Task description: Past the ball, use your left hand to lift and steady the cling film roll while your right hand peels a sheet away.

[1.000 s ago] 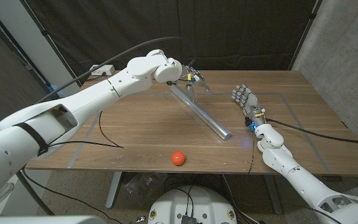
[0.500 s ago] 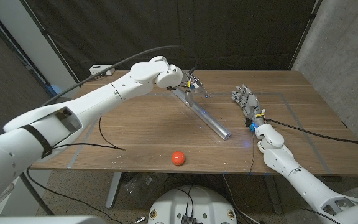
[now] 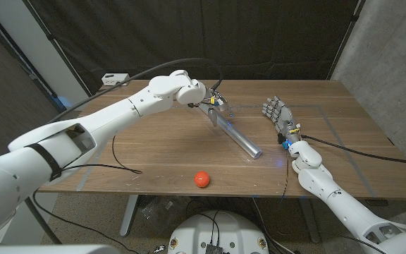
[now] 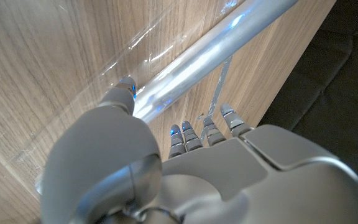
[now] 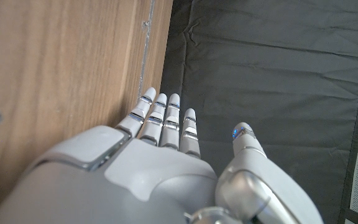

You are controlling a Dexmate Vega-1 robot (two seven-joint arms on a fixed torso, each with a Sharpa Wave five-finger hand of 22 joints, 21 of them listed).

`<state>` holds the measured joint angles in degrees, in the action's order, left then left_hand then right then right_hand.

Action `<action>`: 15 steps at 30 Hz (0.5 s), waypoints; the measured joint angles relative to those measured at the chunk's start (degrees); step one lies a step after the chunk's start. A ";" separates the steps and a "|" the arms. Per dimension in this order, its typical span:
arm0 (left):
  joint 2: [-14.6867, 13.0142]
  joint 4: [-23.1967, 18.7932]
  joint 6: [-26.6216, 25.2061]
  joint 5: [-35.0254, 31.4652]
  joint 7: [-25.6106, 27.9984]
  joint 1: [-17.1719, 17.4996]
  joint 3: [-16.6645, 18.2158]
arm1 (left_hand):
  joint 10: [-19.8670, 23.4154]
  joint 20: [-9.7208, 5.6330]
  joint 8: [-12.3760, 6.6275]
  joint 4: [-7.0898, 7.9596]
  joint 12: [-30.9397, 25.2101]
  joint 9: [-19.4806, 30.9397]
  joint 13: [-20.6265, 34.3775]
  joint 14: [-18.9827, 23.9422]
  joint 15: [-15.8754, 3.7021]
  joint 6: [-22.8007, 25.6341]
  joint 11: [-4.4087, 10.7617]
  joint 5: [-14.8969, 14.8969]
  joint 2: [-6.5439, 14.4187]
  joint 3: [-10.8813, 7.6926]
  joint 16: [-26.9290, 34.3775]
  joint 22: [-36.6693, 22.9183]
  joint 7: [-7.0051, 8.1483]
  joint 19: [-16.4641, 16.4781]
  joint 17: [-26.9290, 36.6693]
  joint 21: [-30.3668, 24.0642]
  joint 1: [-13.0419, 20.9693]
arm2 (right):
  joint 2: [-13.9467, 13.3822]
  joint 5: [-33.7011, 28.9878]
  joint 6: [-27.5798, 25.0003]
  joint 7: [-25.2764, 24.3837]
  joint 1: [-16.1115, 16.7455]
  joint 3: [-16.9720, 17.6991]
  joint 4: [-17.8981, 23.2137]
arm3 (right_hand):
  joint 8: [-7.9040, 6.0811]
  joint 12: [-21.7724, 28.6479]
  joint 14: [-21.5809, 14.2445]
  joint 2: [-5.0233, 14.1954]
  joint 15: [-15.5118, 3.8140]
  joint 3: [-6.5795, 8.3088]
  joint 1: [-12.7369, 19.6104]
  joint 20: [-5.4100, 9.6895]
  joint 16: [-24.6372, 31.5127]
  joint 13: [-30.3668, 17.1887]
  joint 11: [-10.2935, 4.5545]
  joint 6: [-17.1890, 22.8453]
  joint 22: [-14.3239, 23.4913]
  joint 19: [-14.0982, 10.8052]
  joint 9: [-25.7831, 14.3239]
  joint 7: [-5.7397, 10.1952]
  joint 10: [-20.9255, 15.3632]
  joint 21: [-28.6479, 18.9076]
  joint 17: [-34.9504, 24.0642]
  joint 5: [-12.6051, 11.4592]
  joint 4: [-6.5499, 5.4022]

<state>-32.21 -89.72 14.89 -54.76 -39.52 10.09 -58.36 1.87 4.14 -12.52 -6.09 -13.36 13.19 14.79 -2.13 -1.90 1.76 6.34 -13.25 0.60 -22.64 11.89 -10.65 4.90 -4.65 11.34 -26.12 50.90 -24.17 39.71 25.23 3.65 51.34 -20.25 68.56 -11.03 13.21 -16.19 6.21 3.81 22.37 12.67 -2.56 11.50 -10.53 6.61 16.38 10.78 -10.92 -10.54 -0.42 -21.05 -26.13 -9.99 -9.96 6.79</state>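
Observation:
The cling film roll (image 3: 235, 134) lies slanted across the middle of the wooden table (image 3: 154, 152), shiny and silver, also in the left wrist view (image 4: 197, 62). My left hand (image 3: 213, 101) is down over its far end. The thumb (image 4: 124, 88) sits against one side of the roll and the fingers (image 4: 205, 127) reach down the other side with a small gap, so nothing is gripped. Loose clear film spreads on the wood beside the thumb. My right hand (image 3: 279, 115) stands to the right of the roll with its fingers (image 5: 166, 121) straight and apart, holding nothing. The orange ball (image 3: 201, 179) sits near the front edge.
A black cable (image 3: 122, 159) loops over the left part of the table. A white power strip (image 3: 115, 78) lies at the back left corner. Another cable (image 3: 358, 149) trails along the right side behind my right arm. A dark curtain hangs behind the table.
My left hand has come down and slightly left onto the far end of the roll. The right hand and the ball have not moved.

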 measured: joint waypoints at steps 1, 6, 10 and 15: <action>0.03 0.24 0.10 0.02 0.18 0.04 -0.07 | 0.12 -0.12 -0.19 0.00 -0.18 0.00 0.00 0.37 0.16 0.00 -0.12 0.00 0.41 0.00 0.00 0.00 0.00 0.25 0.00 -0.11 0.41 | 0.01 0.00 -0.07 0.05 -0.07 -0.02 -0.07 | 0.00 0.00 0.00 0.00 0.00 0.00 0.00 0.00 0.00 0.00 0.00 0.00 0.00 0.00 0.00 0.00 0.00 0.00 0.00 0.00 0.00; 0.16 1.12 0.44 0.06 1.16 0.12 -0.33 | 1.16 -0.47 -0.44 -0.24 -0.45 0.00 0.00 1.43 -0.01 0.92 0.18 0.00 0.97 -0.24 0.31 0.00 0.10 1.60 -0.01 -0.44 0.97 | 0.01 0.00 -0.16 0.21 -0.27 -0.10 -0.30 | 0.00 0.00 0.00 0.00 0.00 0.00 0.00 0.00 0.00 0.00 -0.30 0.22 0.00 0.00 0.00 0.22 -0.31 0.00 0.00 0.00 0.00; 0.35 2.24 0.83 0.26 2.18 0.24 -0.67 | 1.74 -0.56 -0.44 -0.24 -0.84 0.00 0.26 2.14 0.09 1.54 0.14 0.35 1.12 -0.23 0.51 0.00 0.09 2.31 -0.01 -0.77 1.12 | 0.01 0.02 -0.31 0.41 -0.42 -0.12 -0.43 | 0.00 0.00 0.00 0.00 0.00 0.00 0.00 0.00 0.00 0.00 -0.30 0.21 0.00 0.01 0.00 0.22 -0.31 0.00 0.00 0.00 0.00; 0.59 3.47 1.32 0.76 3.52 0.27 -0.98 | 4.04 -1.25 -1.50 -0.24 -1.62 -0.01 0.26 3.97 -0.09 3.44 0.52 0.45 1.31 -0.23 0.90 0.00 0.57 3.85 -0.10 -0.94 1.35 | -0.05 0.06 -0.54 0.52 -0.55 -0.15 -0.50 | 0.00 0.00 0.00 0.00 0.00 0.00 0.00 0.00 0.00 0.00 -0.30 0.21 0.00 0.00 0.00 0.21 -0.31 0.00 0.00 -0.22 0.00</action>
<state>-31.62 -86.24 16.21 -54.00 -36.00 10.36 -59.34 5.91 2.89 -14.03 -6.33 -14.98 13.19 15.05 1.85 -1.99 5.20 6.85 -12.80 1.92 -22.87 12.80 -10.65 5.48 -0.80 11.24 -27.06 52.25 -24.22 39.76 24.69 4.18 50.79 -20.40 68.06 -11.03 13.21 -16.19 6.21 3.80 22.37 12.67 -2.55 11.50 -10.53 6.31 16.59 10.78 -10.91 -10.53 -0.20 -21.36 -26.13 -9.99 -10.18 6.79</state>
